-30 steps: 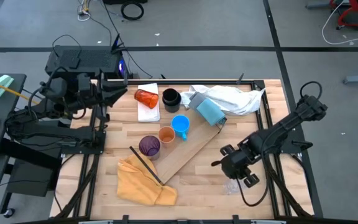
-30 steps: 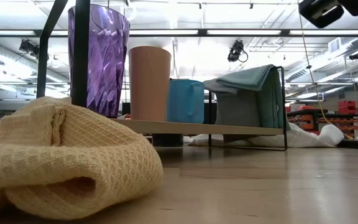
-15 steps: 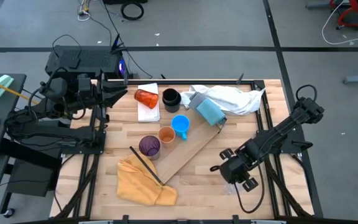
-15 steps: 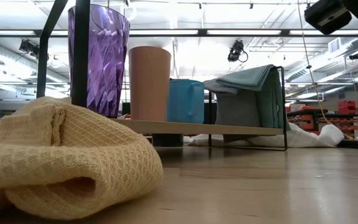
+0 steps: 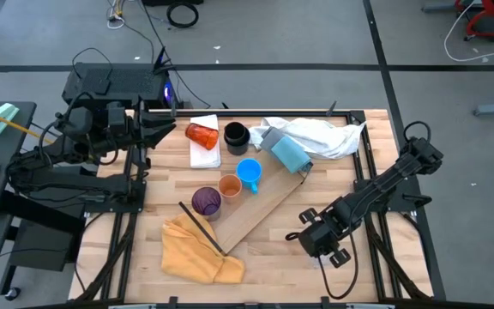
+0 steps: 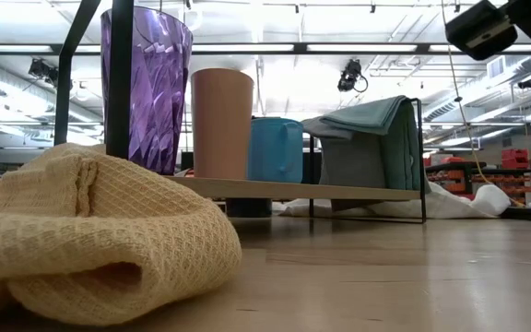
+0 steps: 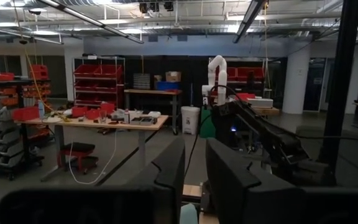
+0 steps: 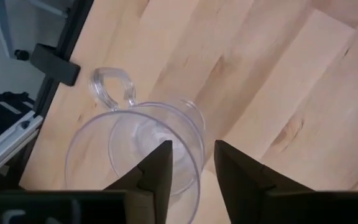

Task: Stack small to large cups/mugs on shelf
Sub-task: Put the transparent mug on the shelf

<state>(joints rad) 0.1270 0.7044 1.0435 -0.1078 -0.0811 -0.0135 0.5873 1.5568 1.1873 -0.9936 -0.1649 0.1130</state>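
On the pale wooden shelf board (image 5: pixel 268 202) stand a purple cup (image 5: pixel 206 201), a small orange cup (image 5: pixel 230 186) and a blue mug (image 5: pixel 249 172); the low view shows them upright. A black mug (image 5: pixel 235 134) stands at the back beside a red-orange tumbler (image 5: pixel 201 135), which lies on a white pad. A clear glass mug (image 8: pixel 145 140) stands upright on the table near the right front. My right gripper (image 8: pixel 191 171) points down over it, open. One finger is inside the rim and one outside. My left gripper (image 7: pixel 194 180) waits raised at the far left, slightly open and holding nothing. My right gripper straddles the clear mug's rim wall (image 8: pixel 196 163) from above, away from the handle (image 8: pixel 110 87). One finger (image 8: pixel 160 168) is inside and one (image 8: pixel 235 168) outside. I cannot tell whether either finger touches the glass. The mug stands on the table.
Folded blue-grey cloths lie draped at the board's far end beside a white cloth (image 5: pixel 320 136). A yellow cloth (image 5: pixel 197 249) lies at the near left, with a black rod across it. Bare tabletop stretches between the board and the right gripper.
My right gripper has come down and a little toward the table's near edge, over the clear mug. Nothing else has moved.
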